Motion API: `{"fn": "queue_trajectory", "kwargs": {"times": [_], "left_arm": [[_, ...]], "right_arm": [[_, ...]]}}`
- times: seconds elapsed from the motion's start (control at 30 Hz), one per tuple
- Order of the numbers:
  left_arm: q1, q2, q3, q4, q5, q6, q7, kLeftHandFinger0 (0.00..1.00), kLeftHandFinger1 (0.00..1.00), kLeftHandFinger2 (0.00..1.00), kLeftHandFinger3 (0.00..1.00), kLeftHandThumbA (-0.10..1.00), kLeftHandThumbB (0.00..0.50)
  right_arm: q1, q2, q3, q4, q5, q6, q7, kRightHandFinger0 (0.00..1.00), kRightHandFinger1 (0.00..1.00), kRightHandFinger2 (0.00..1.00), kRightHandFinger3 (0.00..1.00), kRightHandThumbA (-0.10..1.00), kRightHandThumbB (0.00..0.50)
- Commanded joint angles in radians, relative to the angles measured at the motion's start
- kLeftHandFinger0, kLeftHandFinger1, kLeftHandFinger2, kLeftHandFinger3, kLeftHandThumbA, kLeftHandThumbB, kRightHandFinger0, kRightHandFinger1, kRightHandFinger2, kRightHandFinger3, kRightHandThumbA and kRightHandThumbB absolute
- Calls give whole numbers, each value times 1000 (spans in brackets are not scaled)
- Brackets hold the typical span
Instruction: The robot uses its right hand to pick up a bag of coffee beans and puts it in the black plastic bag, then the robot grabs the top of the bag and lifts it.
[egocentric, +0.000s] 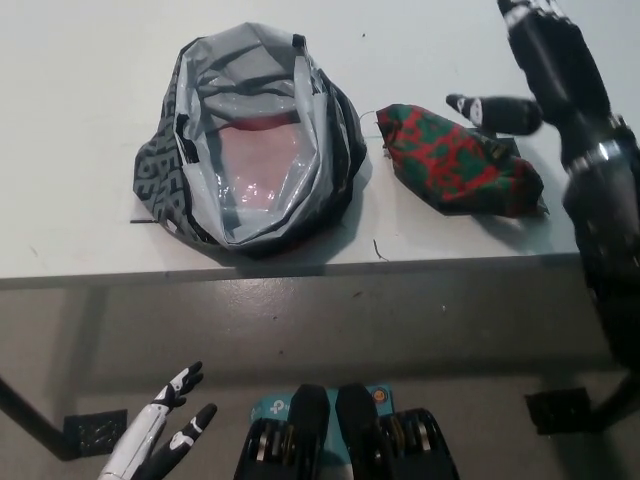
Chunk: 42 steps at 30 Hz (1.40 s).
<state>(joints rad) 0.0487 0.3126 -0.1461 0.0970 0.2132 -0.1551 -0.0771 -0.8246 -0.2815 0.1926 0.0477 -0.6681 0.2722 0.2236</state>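
A red and green bag of coffee beans lies on the white table, right of the black plastic bag. The plastic bag lies open, its grey shiny lining facing up. My black right hand hovers over the table above and right of the coffee bag, fingers spread, open, one finger reaching over the bag's upper right corner. Whether it touches the bag cannot be told. My white left hand rests low at the bottom left, below the table edge, fingers apart.
The table's front edge runs across the middle of the view, with floor below it. A dark foot plate lies on the floor at the lower right.
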Motion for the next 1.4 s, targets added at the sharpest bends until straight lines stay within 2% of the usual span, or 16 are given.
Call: {"fn": "queue_trajectory", "kwargs": {"times": [0.0, 0.3, 0.33, 0.87, 1.37], "left_arm": [[-17, 16, 8, -54, -5, -54, -18, 1000, 1000, 1000, 1000, 931, 146], [-26, 18, 10, -48, -3, -64, -25, 1000, 1000, 1000, 1000, 939, 147], [-27, 18, 10, -47, -1, -68, -24, 1000, 1000, 1000, 1000, 942, 146], [-31, 15, 12, -39, 3, -80, -31, 1000, 1000, 1000, 1000, 964, 136], [-31, 13, 13, -35, -2, -85, -32, 1000, 1000, 1000, 1000, 950, 132]], "right_arm": [[-187, -8, 17, 164, -58, 198, 221, 1000, 1000, 1000, 1000, 879, 500], [-221, 51, 24, 382, -37, 198, 240, 1000, 1000, 1000, 1000, 951, 500], [-224, 53, 43, 414, -35, 198, 246, 1000, 1000, 1000, 1000, 999, 500], [-198, 89, 115, 490, 0, 198, 218, 1000, 1000, 1000, 1000, 1000, 500], [-214, 74, 144, 510, -75, 198, 200, 1000, 1000, 1000, 1000, 1000, 500]]}}
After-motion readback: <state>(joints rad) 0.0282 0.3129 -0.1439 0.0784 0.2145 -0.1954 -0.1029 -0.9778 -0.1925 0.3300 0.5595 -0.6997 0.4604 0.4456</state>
